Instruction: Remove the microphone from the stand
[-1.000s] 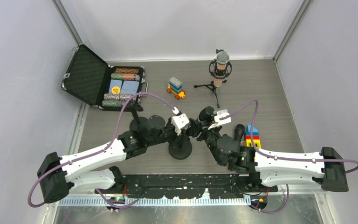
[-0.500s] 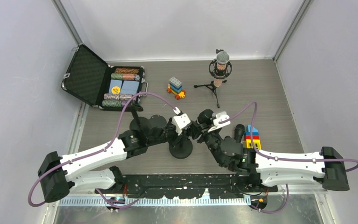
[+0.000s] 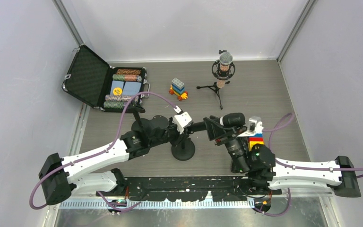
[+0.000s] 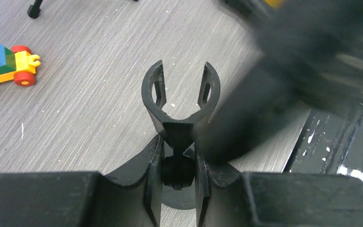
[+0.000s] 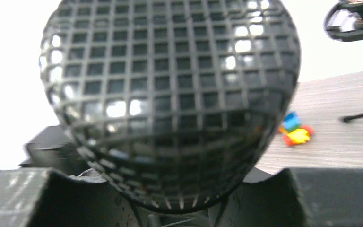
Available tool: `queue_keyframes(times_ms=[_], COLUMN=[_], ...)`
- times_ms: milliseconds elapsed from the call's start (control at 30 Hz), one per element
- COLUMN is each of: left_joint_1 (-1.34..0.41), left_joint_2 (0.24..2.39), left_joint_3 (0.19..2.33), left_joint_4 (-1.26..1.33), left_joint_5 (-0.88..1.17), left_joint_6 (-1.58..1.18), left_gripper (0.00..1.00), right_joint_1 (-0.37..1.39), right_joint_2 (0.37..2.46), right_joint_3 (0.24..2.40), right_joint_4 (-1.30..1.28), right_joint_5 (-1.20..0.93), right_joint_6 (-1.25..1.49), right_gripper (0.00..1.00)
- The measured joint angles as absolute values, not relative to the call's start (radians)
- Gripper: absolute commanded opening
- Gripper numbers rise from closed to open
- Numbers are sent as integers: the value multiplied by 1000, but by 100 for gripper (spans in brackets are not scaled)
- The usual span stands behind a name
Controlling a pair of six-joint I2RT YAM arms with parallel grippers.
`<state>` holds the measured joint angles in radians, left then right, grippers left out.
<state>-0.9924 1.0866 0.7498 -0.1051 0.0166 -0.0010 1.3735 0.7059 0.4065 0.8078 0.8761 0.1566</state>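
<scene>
The black microphone lies level in my right gripper, just right of the stand and out of its clip. Its mesh head fills the right wrist view, above my right gripper, which is shut on it. The black stand has a round base. Its U-shaped clip stands empty in the left wrist view. My left gripper is shut on the stand's neck just below the clip; it also shows in the top view. The microphone is a dark blur right of the clip.
A second microphone on a small tripod stands at the back right. A toy car of coloured blocks sits mid-back. An open case of poker chips lies back left. A coloured block stack sits behind my right arm. Another round base lies left.
My right gripper has pulled away to the right and swung round, taking the black microphone out of the clip. My left gripper has stayed on the stand.
</scene>
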Motion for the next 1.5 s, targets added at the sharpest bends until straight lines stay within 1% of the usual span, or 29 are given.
queue_keyframes(times_ms=[67, 100, 200, 267, 300, 333, 500, 567, 633, 667, 733, 833, 967, 1067, 1167, 1200, 1300, 1367, 1433, 1500], left_joint_1=[-990, -989, -987, -985, -985, -985, -968, -966, -966, -966, -966, -966, -966, -966, -966, -966, -966, -966, -966, -966], left_joint_2=[1093, 1093, 1097, 1098, 1098, 1098, 1095, 1078, 1045, 1023, 974, 909, 839, 828, 837, 842, 856, 861, 861, 860], left_joint_3=[751, 751, 751, 750, 750, 749, 727, 714, 694, 683, 667, 661, 661, 661, 661, 661, 661, 661, 664, 669], left_joint_4=[-90, -88, -80, -76, -73, -71, -67, -54, -37, -30, -11, 9, 20, 20, 17, 17, 17, 13, -2, -22], left_joint_5=[0, -6, -31, -39, -41, -45, -69, -73, -78, -79, -85, -91, -94, -95, -95, -94, -94, -94, -93, -94], left_joint_6=[-13, -19, -31, -47, -52, -53, -74, -88, -104, -113, -130, -150, -158, -159, -163, -167, -178, -183, -184, -181], left_gripper=[0, 2, 20, 34, 44, 50, 70, 84, 92, 98, 100, 100, 100, 100, 100, 100, 100, 100, 100, 100], right_joint_1=[1398, 1407, 1413, 1415, 1415, 1415, 1415, 1415, 1415, 1415, 1415, 1415, 1415, 1411, 1361, 1332, 1155, 997, 870, 767], right_joint_2=[668, 643, 570, 519, 499, 489, 484, 484, 482, 479, 468, 454, 469, 538, 661, 698, 833, 921, 997, 1009], right_joint_3=[400, 400, 399, 406, 416, 429, 525, 568, 611, 634, 682, 736, 777, 811, 876, 896, 952, 966, 957, 917], right_joint_4=[840, 839, 804, 725, 673, 626, 288, 123, -35, -120, -280, -444, -567, -640, -739, -759, -802, -810, -810, -793], right_joint_5=[855, 862, 904, 981, 1028, 1068, 1262, 1314, 1344, 1353, 1357, 1353, 1324, 1290, 1219, 1189, 1036, 892, 753, 627], right_joint_6=[184, 189, 214, 224, 229, 233, 292, 346, 410, 455, 539, 627, 682, 717, 753, 759, 763, 761, 756, 750], right_gripper=[0, 0, 0, 0, 0, 0, 0, 0, 0, 0, 0, 0, 0, 0, 0, 0, 0, 1, 2, 3])
